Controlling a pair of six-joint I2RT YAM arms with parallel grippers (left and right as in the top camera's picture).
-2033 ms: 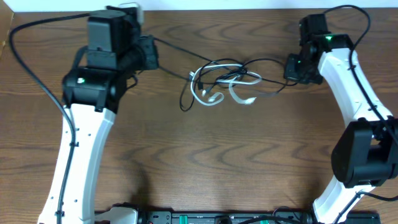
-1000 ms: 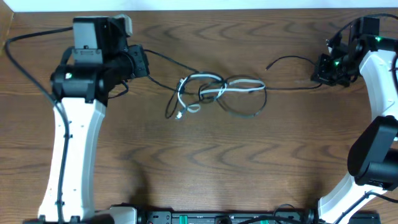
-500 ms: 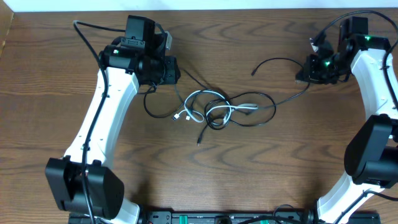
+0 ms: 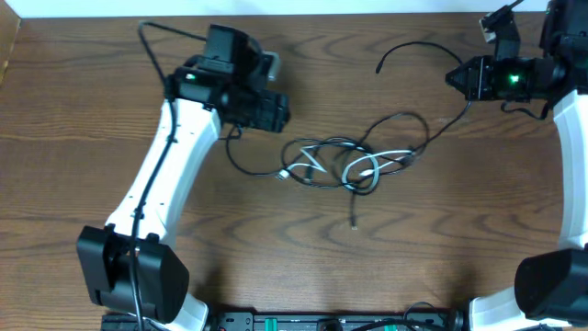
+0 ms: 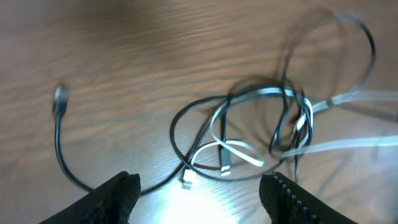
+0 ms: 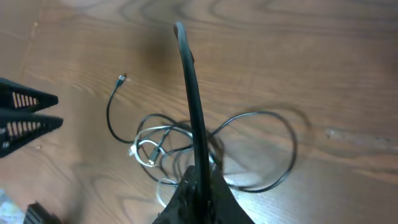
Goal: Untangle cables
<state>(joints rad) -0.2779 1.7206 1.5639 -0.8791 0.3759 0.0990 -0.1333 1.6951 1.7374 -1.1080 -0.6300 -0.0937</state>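
Wood table (image 4: 413, 267), cables (image 4: 354, 164) tangled mid-table, left hand (image 5: 199, 190) apart, right hand (image 4: 459, 78) clamping black cable (image 6: 189, 81) near far edge

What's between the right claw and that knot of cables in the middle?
Only the black cable itself: it runs from the right claw across bare table into the tangle. The overhead view shows it.

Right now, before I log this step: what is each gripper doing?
Left gripper: jaws open, holding nothing.
Right gripper: jaws closed on the thin black flexible cable.
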